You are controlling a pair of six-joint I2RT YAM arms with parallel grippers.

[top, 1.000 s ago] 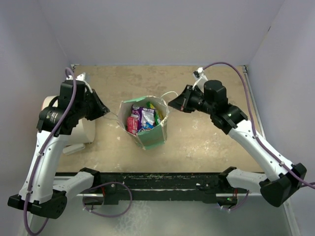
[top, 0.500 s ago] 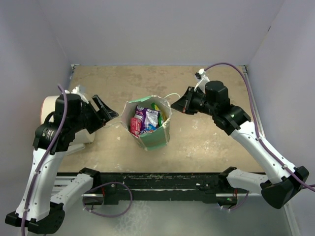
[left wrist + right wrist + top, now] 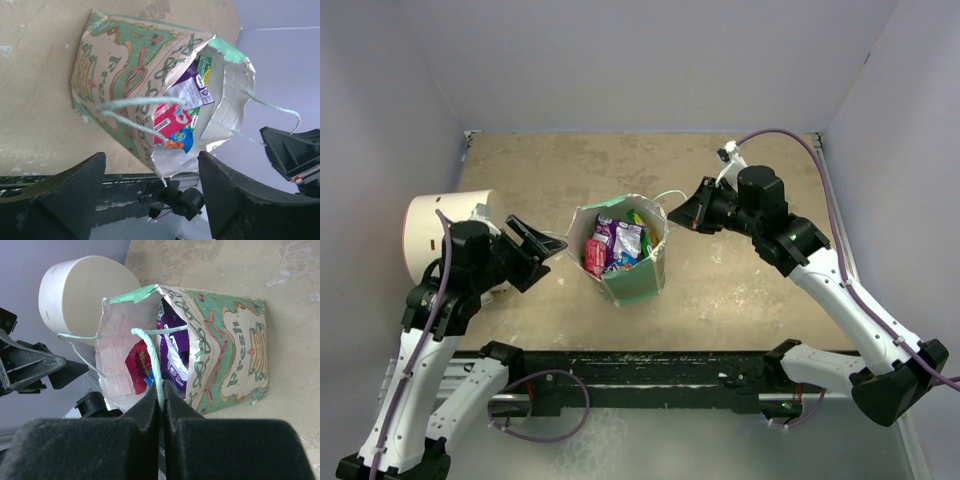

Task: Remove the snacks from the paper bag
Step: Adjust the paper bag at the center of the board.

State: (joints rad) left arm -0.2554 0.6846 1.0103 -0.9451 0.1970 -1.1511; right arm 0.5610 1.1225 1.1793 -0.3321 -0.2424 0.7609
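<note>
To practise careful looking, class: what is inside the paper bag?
The paper bag holds a purple packet, a red packet, a green packet and a blue packet. Whatever lies beneath them is hidden.

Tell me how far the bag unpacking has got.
Done: nothing is out yet; the snacks sit inside the bag. In hand: the right gripper is shut on one handle, and the left gripper is open beside the bag's mouth. Left: lifting out every packet.
</note>
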